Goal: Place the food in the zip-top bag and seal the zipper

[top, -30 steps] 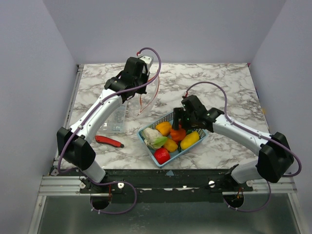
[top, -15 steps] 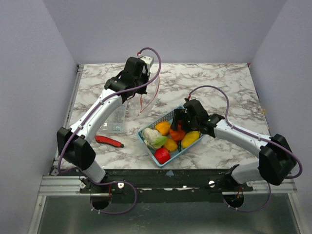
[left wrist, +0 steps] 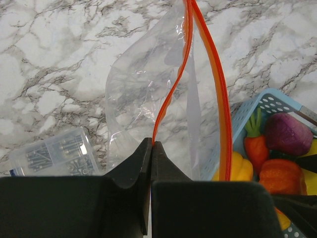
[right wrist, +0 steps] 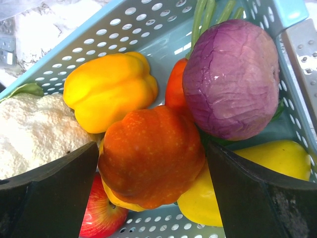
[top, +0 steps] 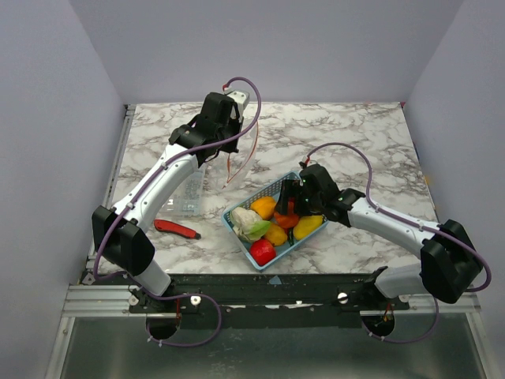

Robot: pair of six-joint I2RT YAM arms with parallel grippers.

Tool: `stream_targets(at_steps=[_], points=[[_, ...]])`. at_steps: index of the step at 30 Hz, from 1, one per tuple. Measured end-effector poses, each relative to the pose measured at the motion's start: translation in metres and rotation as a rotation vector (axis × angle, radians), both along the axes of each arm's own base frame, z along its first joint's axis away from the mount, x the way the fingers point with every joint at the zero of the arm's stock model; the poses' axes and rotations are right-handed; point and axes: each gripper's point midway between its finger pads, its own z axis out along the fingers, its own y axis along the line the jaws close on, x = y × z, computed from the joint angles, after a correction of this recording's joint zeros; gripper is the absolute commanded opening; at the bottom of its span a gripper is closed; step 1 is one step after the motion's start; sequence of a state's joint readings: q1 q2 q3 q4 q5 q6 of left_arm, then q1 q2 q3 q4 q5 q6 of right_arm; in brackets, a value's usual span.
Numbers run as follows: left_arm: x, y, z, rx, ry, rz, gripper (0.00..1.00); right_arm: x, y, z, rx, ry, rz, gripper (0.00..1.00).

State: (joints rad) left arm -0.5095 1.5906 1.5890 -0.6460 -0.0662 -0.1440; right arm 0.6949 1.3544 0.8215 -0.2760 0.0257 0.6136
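Observation:
The zip-top bag [left wrist: 138, 94] hangs open from my left gripper [left wrist: 151, 146], which is shut on one side of its red-orange zipper [left wrist: 171, 94]. In the top view the left gripper [top: 227, 126] holds the bag [top: 241, 158] above the table, just behind the basket. The food lies in a blue basket [right wrist: 148, 29]: an orange pumpkin [right wrist: 151, 156], a purple onion [right wrist: 232, 79], a yellow pepper [right wrist: 109, 89], a white cauliflower [right wrist: 34, 129], a red apple [right wrist: 99, 213], a yellow fruit [right wrist: 237, 193]. My right gripper [right wrist: 151, 173] is open, with a finger on each side of the orange pumpkin.
A clear rigid box of screws [top: 189, 193] lies left of the basket [top: 237, 217], under the left arm. A red-and-black handled tool [top: 176, 229] lies near the front left. The basket's rim [left wrist: 267, 101] is just right of the hanging bag.
My right gripper has moved down into the basket and now straddles the orange pumpkin. The left gripper and the bag have stayed still.

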Motion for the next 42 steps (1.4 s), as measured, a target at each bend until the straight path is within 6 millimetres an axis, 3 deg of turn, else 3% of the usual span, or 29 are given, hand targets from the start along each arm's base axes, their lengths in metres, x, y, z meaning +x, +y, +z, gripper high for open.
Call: stream_targets(at_steps=[7, 9, 10, 13, 20, 23, 32, 36, 42], points=[[-0.001, -0.001, 0.000, -0.004, 0.002, -0.007, 0.00, -0.003, 0.004, -0.003, 0.013, 0.014, 0.020, 0.94], [-0.001, -0.002, 0.000, -0.005, 0.003, -0.008, 0.00, -0.004, 0.004, -0.004, 0.017, 0.016, 0.024, 0.90], [-0.001, -0.002, 0.000, -0.006, 0.003, -0.009, 0.00, -0.004, 0.005, -0.004, 0.019, 0.016, 0.026, 0.86], [-0.001, -0.002, 0.000, -0.006, 0.003, -0.009, 0.00, -0.004, 0.006, -0.004, 0.020, 0.016, 0.033, 0.63], [-0.001, -0.001, 0.000, -0.013, 0.007, -0.004, 0.00, 0.000, 0.009, 0.006, 0.018, -0.009, 0.052, 0.28], [-0.001, -0.002, 0.000, -0.025, 0.013, -0.002, 0.00, 0.010, 0.016, 0.028, 0.046, -0.058, 0.060, 0.22], [-0.002, -0.003, 0.000, -0.064, 0.034, -0.006, 0.00, 0.048, 0.046, 0.120, 0.199, -0.270, 0.061, 0.00], [-0.001, -0.003, -0.001, -0.077, 0.043, -0.006, 0.00, 0.057, 0.059, 0.159, 0.323, -0.380, 0.065, 0.01], [-0.001, -0.002, 0.000, -0.098, 0.053, 0.002, 0.00, 0.055, 0.068, 0.215, 0.523, -0.585, 0.099, 0.01]])
